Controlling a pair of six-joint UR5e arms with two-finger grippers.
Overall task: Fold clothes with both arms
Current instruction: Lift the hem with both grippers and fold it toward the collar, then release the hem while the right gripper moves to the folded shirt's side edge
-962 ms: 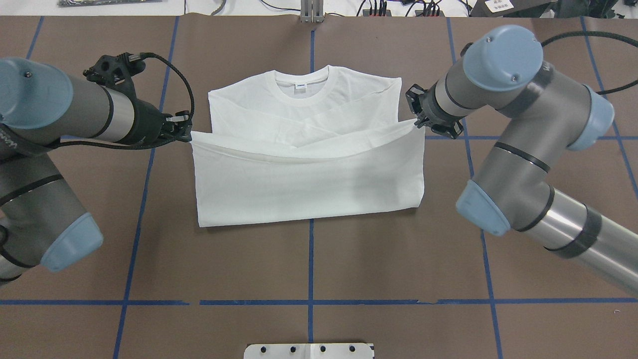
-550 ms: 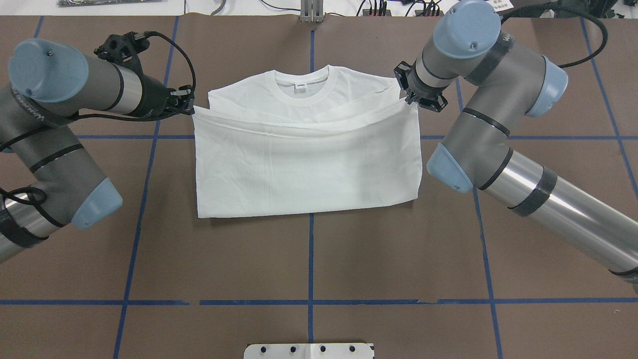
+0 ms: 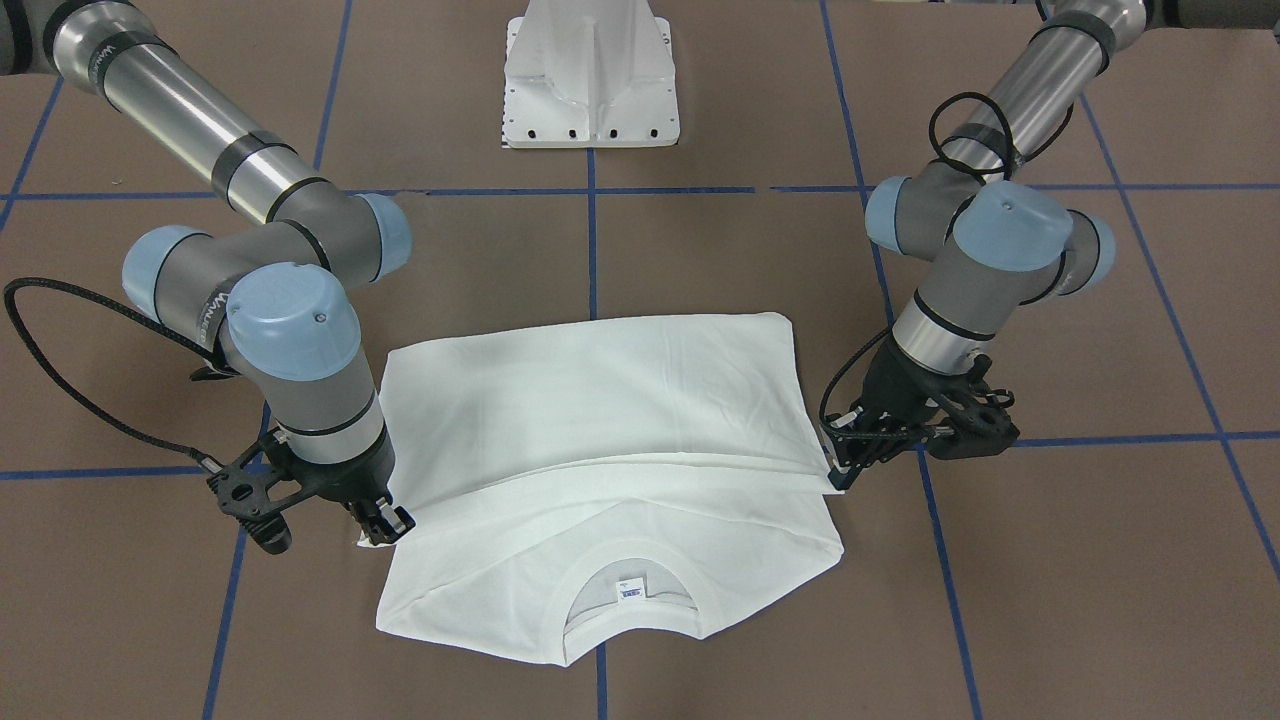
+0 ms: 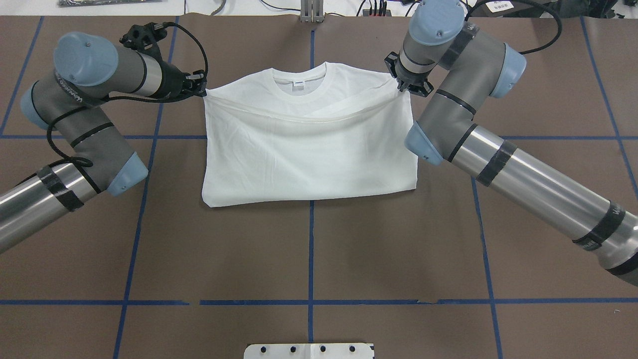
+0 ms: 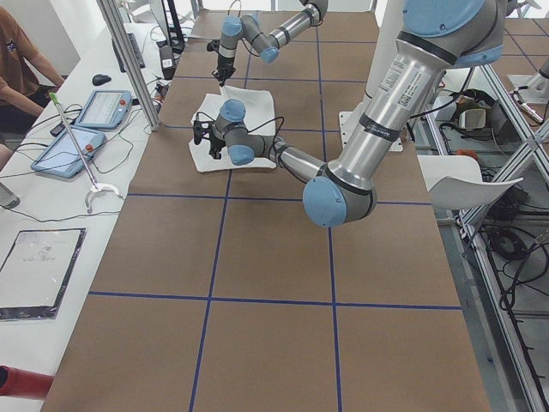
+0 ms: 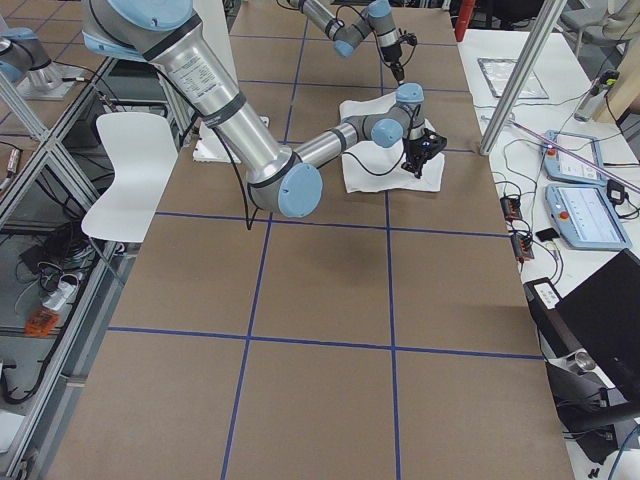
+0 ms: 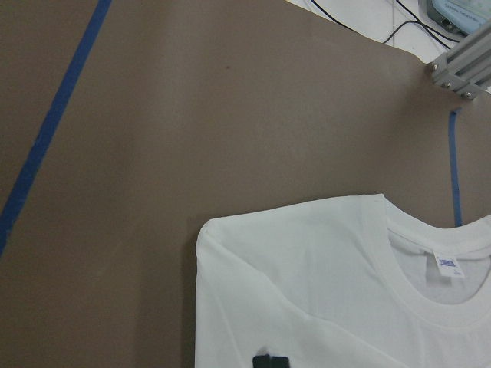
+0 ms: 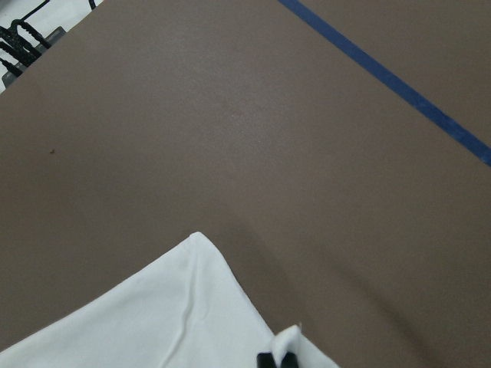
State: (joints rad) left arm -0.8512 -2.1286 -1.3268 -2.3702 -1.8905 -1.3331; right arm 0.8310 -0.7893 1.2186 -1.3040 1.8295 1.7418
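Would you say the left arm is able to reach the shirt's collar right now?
Probably not yet: the collar lies bare and close, but the left tool is shut on the folded-over edge of the shirt.

White T-shirt folded on brown table, collar uncovered; left gripper, right gripper pinching its corners

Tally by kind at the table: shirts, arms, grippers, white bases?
Shirt: 1
Arms: 2 (left arm, right arm)
Grippers: 2 (left gripper, right gripper), each shut on a shirt corner
Base: 1
Total: 6
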